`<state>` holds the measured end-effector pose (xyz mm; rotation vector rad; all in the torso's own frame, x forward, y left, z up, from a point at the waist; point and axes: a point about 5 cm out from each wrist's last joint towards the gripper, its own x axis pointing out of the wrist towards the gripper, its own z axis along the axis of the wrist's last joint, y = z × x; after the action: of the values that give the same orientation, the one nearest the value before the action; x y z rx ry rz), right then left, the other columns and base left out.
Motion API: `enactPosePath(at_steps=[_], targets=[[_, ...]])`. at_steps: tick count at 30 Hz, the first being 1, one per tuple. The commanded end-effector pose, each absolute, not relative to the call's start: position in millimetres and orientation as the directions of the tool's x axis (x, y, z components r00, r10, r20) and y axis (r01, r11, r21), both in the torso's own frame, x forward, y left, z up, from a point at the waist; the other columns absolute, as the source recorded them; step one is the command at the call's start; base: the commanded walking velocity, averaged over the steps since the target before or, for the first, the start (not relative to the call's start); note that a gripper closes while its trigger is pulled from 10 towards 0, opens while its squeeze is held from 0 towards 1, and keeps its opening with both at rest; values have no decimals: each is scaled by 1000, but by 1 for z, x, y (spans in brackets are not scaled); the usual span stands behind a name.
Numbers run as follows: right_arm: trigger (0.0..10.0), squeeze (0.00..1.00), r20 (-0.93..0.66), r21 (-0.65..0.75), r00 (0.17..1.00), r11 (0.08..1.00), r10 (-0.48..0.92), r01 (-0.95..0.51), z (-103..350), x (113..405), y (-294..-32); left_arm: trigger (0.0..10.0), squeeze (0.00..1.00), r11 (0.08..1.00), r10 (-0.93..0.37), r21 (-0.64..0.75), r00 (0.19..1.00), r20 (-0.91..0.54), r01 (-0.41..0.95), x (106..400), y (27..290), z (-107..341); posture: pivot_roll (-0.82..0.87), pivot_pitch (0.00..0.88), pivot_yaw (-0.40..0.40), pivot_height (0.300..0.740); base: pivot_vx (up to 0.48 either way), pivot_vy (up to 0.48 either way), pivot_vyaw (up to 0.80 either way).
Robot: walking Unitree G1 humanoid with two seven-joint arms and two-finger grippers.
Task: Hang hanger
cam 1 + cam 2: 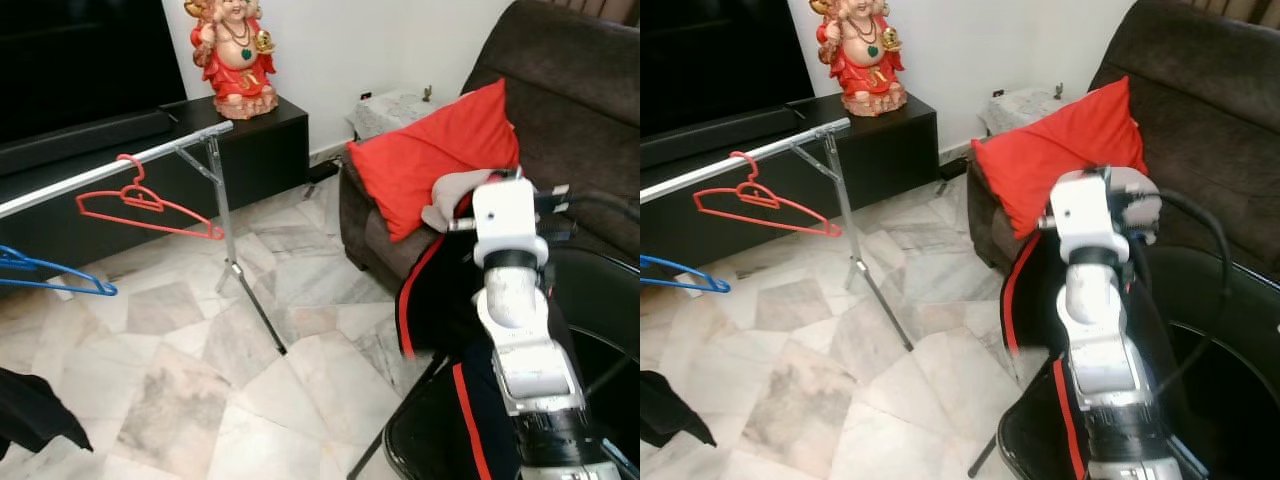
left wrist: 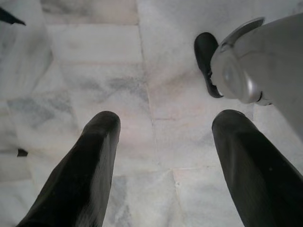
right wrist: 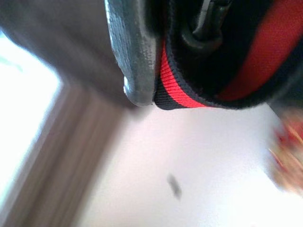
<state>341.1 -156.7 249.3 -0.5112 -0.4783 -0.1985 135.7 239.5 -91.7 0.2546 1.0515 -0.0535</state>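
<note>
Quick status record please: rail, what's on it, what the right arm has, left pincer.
rail: silver clothes rail, on a stand
on rail: red hanger, blue hanger, both bare
right arm: raised before the sofa, black garment with red stripe draped by it
right pincer: black-and-red fabric close to its camera; grip unclear
left pincer: open, over marble floor

Rail (image 1: 110, 170) free right of red hanger (image 1: 145, 208) — sofa (image 1: 560, 140), black garment (image 1: 440, 300) crowding right side

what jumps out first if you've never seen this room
The right arm rises in the foreground, a black garment with red stripes hanging beneath it, before a red cushion on the brown sofa. To the left, a red hanger and blue hanger hang from a silver rail.
</note>
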Motion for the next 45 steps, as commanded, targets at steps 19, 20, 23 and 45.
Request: enactPosePath(at_steps=[19,20,23,45], targets=[[10000,0,246,-334,360,428,900,-840,223,258,-39,10000,0,968,85,188,487,-869,167,134,243,-92,-9,79,19,740,0,0,0],[10000,0,222,-338,392,448,893,-828,218,262,-43,10000,0,968,85,188,487,-869,168,134,243,-92,-8,79,20,740,0,0,0],[10000,0,154,-284,587,605,795,-744,192,285,-60,10000,0,968,83,187,487,-869,170,133,243,-92,-6,79,19,740,0,0,0],[10000,0,-279,51,927,968,249,-245,62,308,-125,10000,0,967,82,186,485,-871,172,132,243,-92,2,95,18,740,0,0,0]])
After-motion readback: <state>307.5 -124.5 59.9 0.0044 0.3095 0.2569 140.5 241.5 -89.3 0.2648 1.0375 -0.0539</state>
